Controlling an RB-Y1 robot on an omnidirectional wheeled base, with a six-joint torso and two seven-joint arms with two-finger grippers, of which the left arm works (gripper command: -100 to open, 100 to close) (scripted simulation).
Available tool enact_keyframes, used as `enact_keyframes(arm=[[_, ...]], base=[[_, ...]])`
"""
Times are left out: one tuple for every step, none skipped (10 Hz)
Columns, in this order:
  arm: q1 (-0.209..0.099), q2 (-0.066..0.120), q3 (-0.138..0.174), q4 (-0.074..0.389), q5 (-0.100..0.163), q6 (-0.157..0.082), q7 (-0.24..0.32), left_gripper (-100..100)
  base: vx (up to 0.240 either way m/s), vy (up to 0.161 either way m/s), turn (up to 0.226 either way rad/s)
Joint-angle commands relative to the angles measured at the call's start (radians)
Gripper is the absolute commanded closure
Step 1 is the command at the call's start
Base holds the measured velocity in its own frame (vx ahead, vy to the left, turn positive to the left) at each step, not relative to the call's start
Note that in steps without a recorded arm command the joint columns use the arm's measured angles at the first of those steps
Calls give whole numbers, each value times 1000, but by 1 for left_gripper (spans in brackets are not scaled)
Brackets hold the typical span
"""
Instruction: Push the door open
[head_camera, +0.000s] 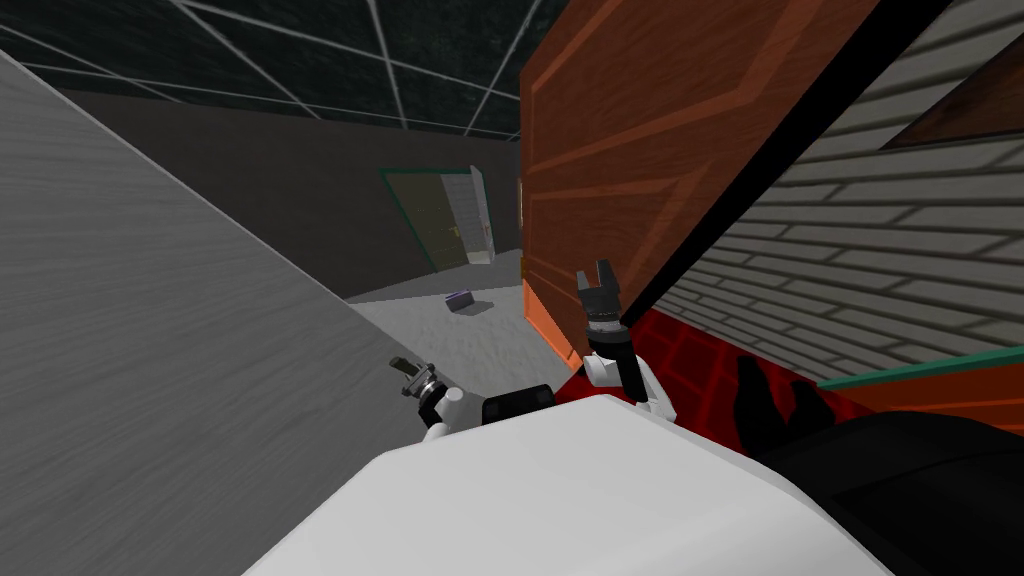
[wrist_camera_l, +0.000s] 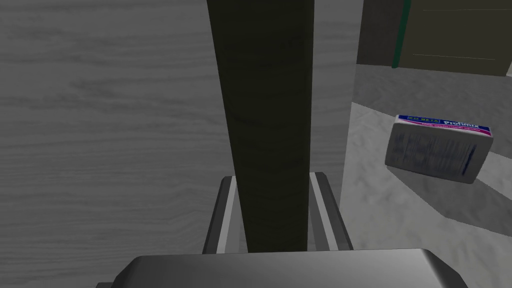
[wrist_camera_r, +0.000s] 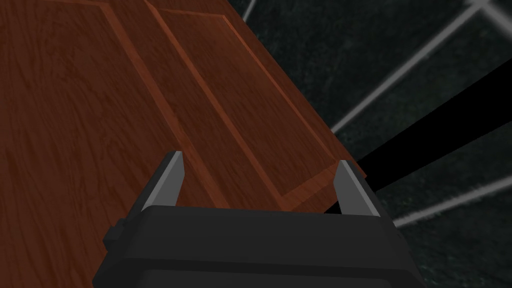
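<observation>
Left gripper (wrist_camera_l: 273, 176) clasps bar (wrist_camera_l: 265, 100); door (head_camera: 640, 150) ajar.

One reddish-brown door (head_camera: 650, 150), one olive door (head_camera: 435, 222), one box (wrist_camera_l: 439, 150), one bar (wrist_camera_l: 265, 125), one left pincer (head_camera: 400, 364), one right pincer (head_camera: 597, 270).

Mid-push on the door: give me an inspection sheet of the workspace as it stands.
Surface: grey floor ahead, red tiles underfoot.
Job's things: door, brown, panelled, open enough to show the floor beyond.
Clutter: white box lying on the floor.
Tools: right tool open, facing the door; left tool shut on a dark bar.
Cables: nothing seen.
Surroundings: grey wall on the left, siding wall on the right, green-framed door far ahead.
</observation>
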Motion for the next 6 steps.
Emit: enact_keyframes(arm=[[15,-13,19,-28,13,-2,-21,100],[4,-7,13,-8,9,-3,-10,100],[6,11,29,-9,22,-9,-16,100],[6,18,37,-9,30,-11,-18,100],[7,25,46,-9,38,-13,-21,100],[7,30,56,-9,47,-16,-24,100]], base=[[134,30,-23],[54,17,10],[110,39,28],[167,59,50],[195,84,54],[221,83,57]])
